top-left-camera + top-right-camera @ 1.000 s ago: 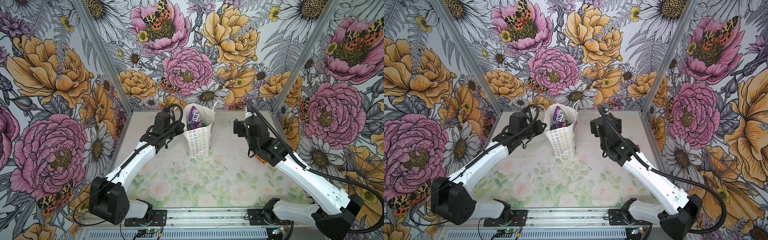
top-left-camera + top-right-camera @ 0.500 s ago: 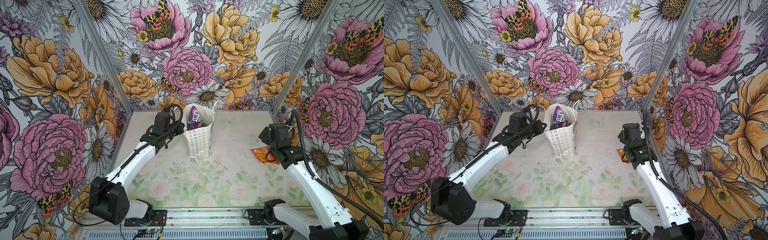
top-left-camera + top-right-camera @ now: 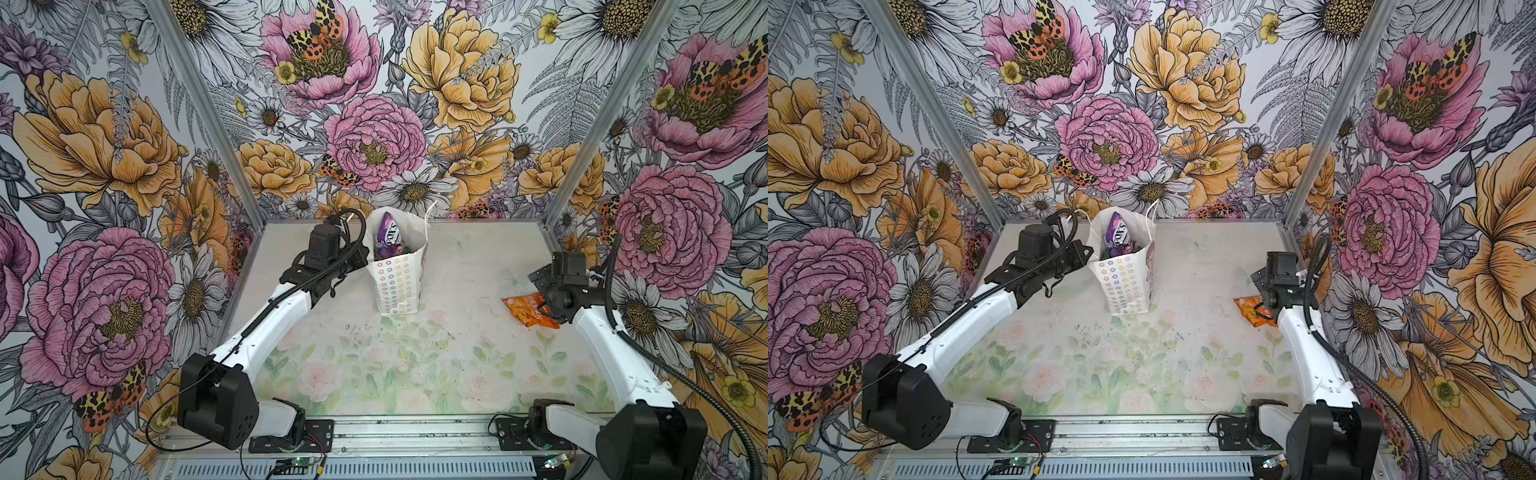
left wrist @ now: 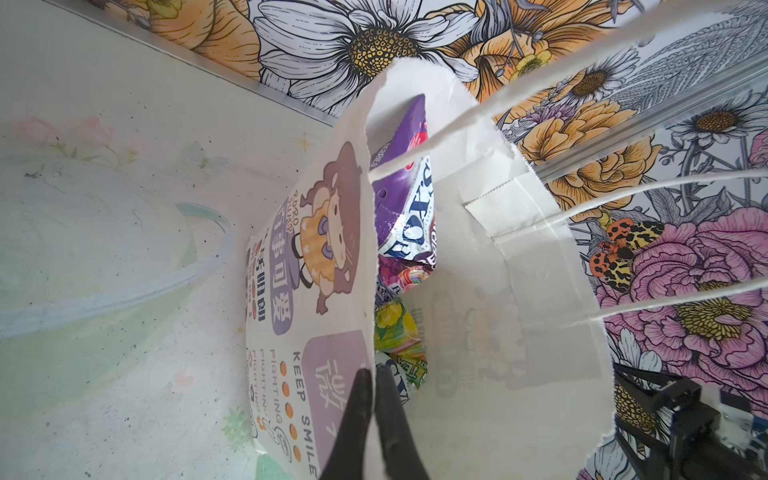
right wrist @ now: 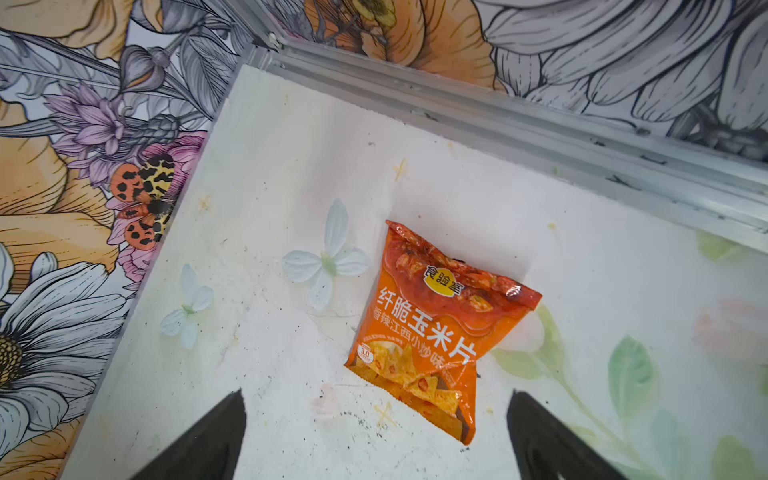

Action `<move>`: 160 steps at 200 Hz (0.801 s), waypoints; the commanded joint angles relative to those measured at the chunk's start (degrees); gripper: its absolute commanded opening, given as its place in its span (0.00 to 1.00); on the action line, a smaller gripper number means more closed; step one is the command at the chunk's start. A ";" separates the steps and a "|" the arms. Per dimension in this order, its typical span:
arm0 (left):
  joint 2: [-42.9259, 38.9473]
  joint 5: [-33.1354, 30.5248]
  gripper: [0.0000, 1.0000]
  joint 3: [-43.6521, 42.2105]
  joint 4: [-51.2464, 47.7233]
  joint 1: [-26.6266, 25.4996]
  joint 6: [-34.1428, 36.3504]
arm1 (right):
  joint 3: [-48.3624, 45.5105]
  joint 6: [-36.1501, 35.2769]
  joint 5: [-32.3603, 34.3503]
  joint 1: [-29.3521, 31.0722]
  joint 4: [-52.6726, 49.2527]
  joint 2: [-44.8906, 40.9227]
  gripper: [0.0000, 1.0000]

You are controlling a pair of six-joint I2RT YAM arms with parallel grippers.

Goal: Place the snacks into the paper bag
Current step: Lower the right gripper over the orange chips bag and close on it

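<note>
Pickup step: your left jaws, closed on the rim of the paper bag (image 3: 399, 286), steady it; your right jaws, wide open, hover over the orange chip packet (image 5: 432, 332) on the table (image 3: 415, 365), so lower and clamp next.

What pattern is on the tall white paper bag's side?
Rows of small multicoloured flower outlines on the tall white paper bag; best in a top view.

Left arm (image 3: 286, 307) outstretched, left fingers (image 4: 357, 424) pinched together; right arm (image 3: 602, 345) bent, right fingers (image 5: 199, 444) wide apart.
</note>
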 commanded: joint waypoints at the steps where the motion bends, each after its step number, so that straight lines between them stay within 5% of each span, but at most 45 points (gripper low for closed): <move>1: -0.10 -0.44 0.00 1.86 0.60 0.26 0.31 | -0.52 4.96 -7.03 -2.25 -0.91 3.24 1.00; 50: -0.10 -0.82 0.00 1.87 0.53 0.24 0.22 | 1.50 3.90 -14.20 -6.02 -0.85 12.22 1.00; 160: 0.95 -1.05 0.00 3.14 -0.28 -0.21 0.39 | 5.69 1.33 -15.20 -8.61 -0.85 23.98 1.00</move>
